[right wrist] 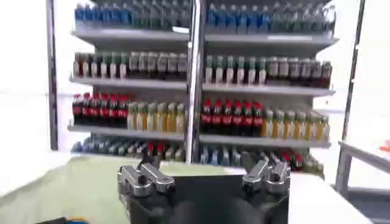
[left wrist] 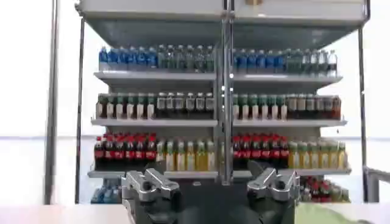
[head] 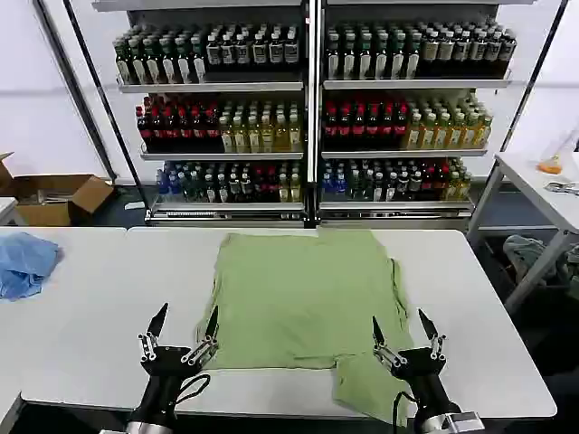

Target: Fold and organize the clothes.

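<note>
Polo shirt (head: 303,298), light green and plain side up, lies spread flat at the centre of the white table (head: 99,298) in the head view. One loose part of it droops over the table's near edge at about 5 o'clock from the shirt's middle. The left pincer (head: 185,324) hovers at the shirt's 8 o'clock corner, fingers spread and released. The right pincer (head: 403,327) sits at 4 o'clock over the shirt's edge, also released, grasping nothing. A crumpled light blue cloth (head: 25,262) rests far off at 9 o'clock. Shelves of bottles (head: 308,117) stand behind at 12 o'clock.

In the left wrist view, a green sliver of the shirt (left wrist: 317,212) shows beside the pincer's body.

In the right wrist view, the shirt (right wrist: 67,192) stretches across the table toward the shelves.
</note>
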Controlling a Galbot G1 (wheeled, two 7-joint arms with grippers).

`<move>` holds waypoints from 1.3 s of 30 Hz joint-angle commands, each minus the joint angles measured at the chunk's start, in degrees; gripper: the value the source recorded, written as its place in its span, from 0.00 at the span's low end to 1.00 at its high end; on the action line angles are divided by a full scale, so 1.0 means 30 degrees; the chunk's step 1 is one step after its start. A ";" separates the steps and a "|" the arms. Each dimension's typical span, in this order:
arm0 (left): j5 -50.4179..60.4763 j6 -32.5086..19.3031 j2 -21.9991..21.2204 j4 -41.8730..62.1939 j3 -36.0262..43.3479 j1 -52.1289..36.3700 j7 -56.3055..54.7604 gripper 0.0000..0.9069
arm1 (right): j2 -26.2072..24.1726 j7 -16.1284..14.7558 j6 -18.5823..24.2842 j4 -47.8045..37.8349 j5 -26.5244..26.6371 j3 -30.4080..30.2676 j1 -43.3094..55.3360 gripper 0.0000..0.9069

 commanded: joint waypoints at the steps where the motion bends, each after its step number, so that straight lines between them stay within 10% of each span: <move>1: -0.1266 0.3708 0.1272 0.1111 -0.0245 -0.1710 -0.0167 1.00 | -0.1090 0.1027 -0.3024 0.0081 0.0540 -0.0444 -0.0096 1.00; 13: -0.3044 1.0007 0.3279 0.3361 0.0184 -0.2682 -0.0683 1.00 | -0.1018 0.1553 -0.3660 0.0123 0.0244 -0.0099 -0.2892 1.00; 27: -0.4104 1.0321 0.4477 0.4596 0.0412 -0.2920 -0.1478 1.00 | -0.0615 0.1666 -0.3169 -0.1540 0.0382 -0.0460 -0.3259 1.00; 31: -0.4405 1.0318 0.4542 0.4860 0.0524 -0.3141 -0.1422 0.03 | -0.0311 0.1721 -0.3198 -0.1807 0.0413 -0.0914 -0.3097 1.00; 33: -0.4715 1.0312 0.4544 0.4925 0.0572 -0.3188 -0.1415 0.02 | -0.0238 0.1721 -0.3209 -0.1895 0.0463 -0.1056 -0.3008 0.57; 34: -0.4922 1.0309 0.4547 0.4920 0.0571 -0.3206 -0.1407 0.02 | -0.0201 0.1704 -0.3226 -0.1986 0.0564 -0.1144 -0.2918 0.17; 36: -0.5325 1.0302 0.4572 0.4934 0.0566 -0.3248 -0.1341 0.02 | -0.0178 0.1647 -0.3252 -0.2137 0.0873 -0.1235 -0.2807 0.00; 39: -0.5724 1.0301 0.4661 0.5124 0.0560 -0.3324 -0.0831 0.02 | -0.0128 0.1651 -0.3334 -0.2267 0.1182 -0.1385 -0.2653 0.00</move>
